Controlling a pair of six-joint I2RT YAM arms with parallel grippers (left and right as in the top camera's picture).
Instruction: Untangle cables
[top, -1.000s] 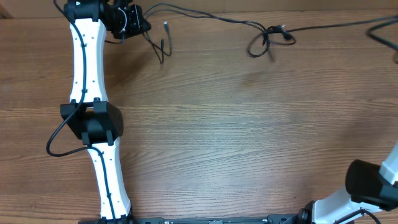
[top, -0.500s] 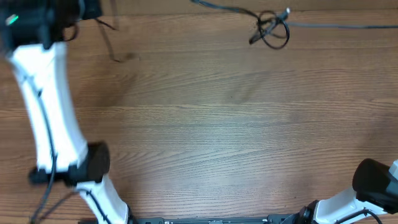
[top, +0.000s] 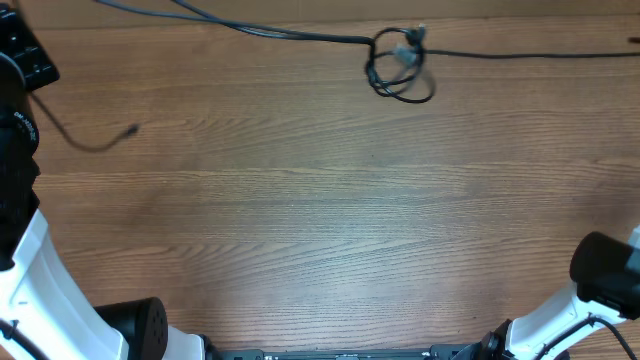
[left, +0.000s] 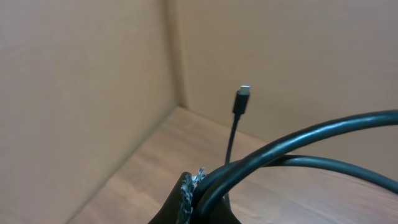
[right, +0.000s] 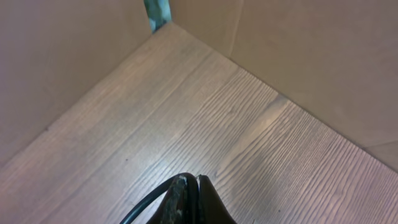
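Observation:
Thin black cables (top: 290, 34) stretch along the table's far edge, with a tangled knot (top: 400, 70) right of the middle. One strand runs off the right edge. A loose cable end with a small plug (top: 134, 128) lies at the far left. In the left wrist view my left gripper (left: 194, 194) is shut on two black cable strands (left: 292, 140); a plug end (left: 242, 98) sticks up behind them. In the right wrist view my right gripper (right: 190, 184) is shut on a black cable (right: 146, 204). The right gripper is outside the overhead view.
The left arm (top: 20, 230) fills the overhead view's left edge. The right arm's base (top: 605, 280) sits at the bottom right. Cardboard-coloured walls (left: 87, 81) enclose the table's corners in both wrist views.
The left arm has swung far to the left, dragging the cables with it. The knot has shifted left and slightly nearer. The loose plug end has moved to the far left.

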